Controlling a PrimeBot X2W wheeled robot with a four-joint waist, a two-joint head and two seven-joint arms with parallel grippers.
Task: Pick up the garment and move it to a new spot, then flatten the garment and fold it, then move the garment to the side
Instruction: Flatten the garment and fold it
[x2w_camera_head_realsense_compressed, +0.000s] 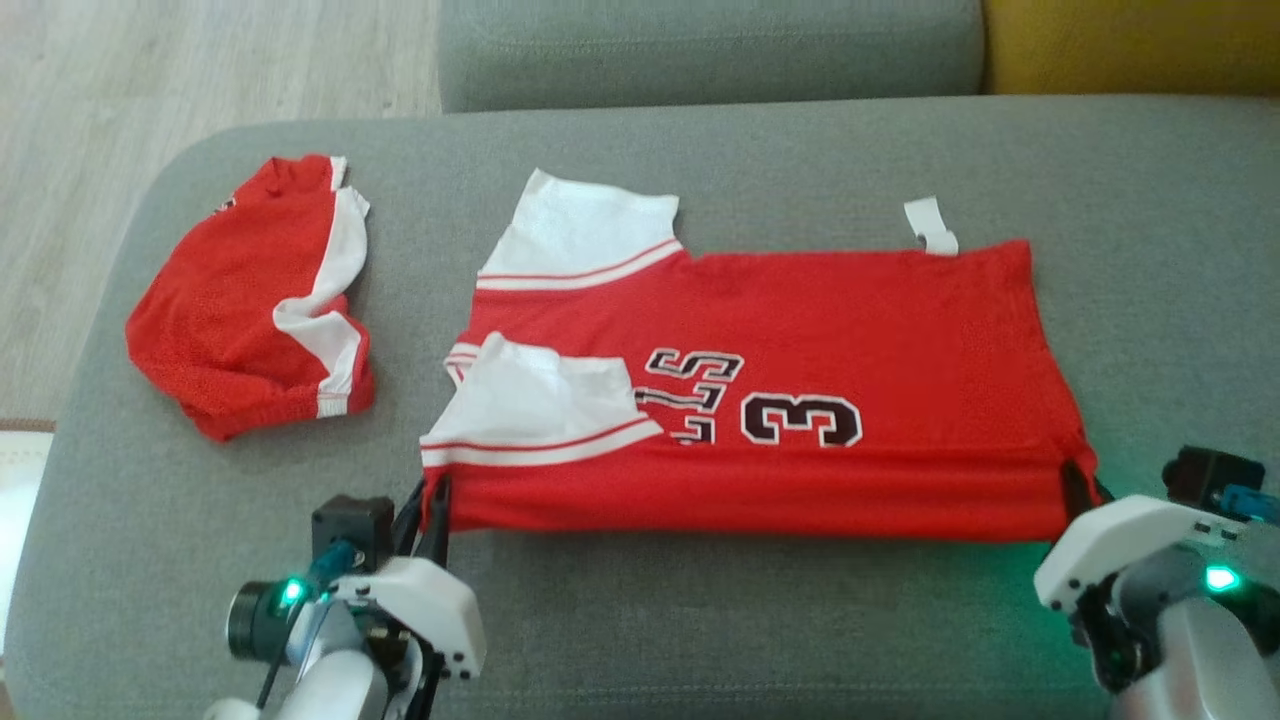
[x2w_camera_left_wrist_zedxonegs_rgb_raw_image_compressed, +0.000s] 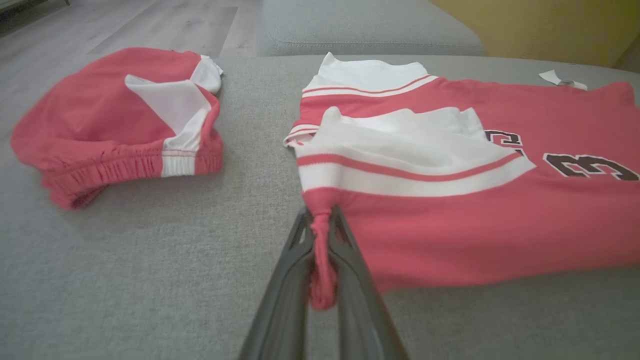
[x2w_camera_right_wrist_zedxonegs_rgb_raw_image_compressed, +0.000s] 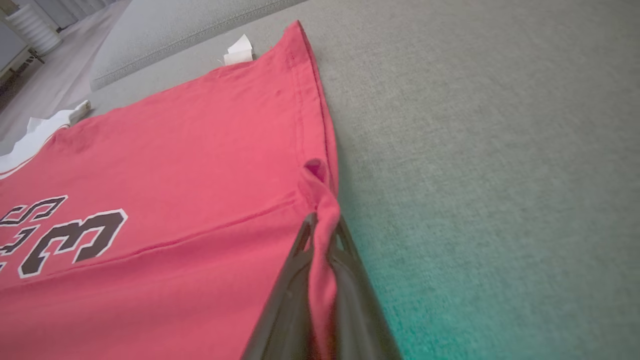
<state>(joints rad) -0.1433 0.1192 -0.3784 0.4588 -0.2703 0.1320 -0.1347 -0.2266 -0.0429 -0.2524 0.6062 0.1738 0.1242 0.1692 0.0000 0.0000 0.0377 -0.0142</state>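
The red short-sleeved jersey with white sleeves and a dark numeral 3 (x2w_camera_head_realsense_compressed: 800, 330) lies spread flat across the middle of the grey fabric seat cushion (x2w_camera_head_realsense_compressed: 640, 620), its length running along the cushion. One white sleeve is turned in over the chest.

At the cushion's near edge, the left gripper (x2w_camera_left_wrist_zedxonegs_rgb_raw_image_compressed: 320, 220) is clamped on the jersey's near corner at the sleeve end, with red cloth bunched between its dark fingers. The right gripper (x2w_camera_right_wrist_zedxonegs_rgb_raw_image_compressed: 324, 220) is pinched tight on the near corner at the hem end, a fold of cloth rising between its fingers.

The jersey looks flattened and the fold seems to be in hand. The next move would call for both arms to lay the folded edge down together toward the cushion's near side and let go, level with each other so the crease runs straight.

Toward the cushion's left end sits a bundle of red and white elastic-waisted shorts (x2w_camera_head_realsense_compressed: 240, 310), well apart from the jersey.

The turned-in sleeve covers part of the lettering. How many layers each gripper holds cannot be told, and the collar is hard to make out.
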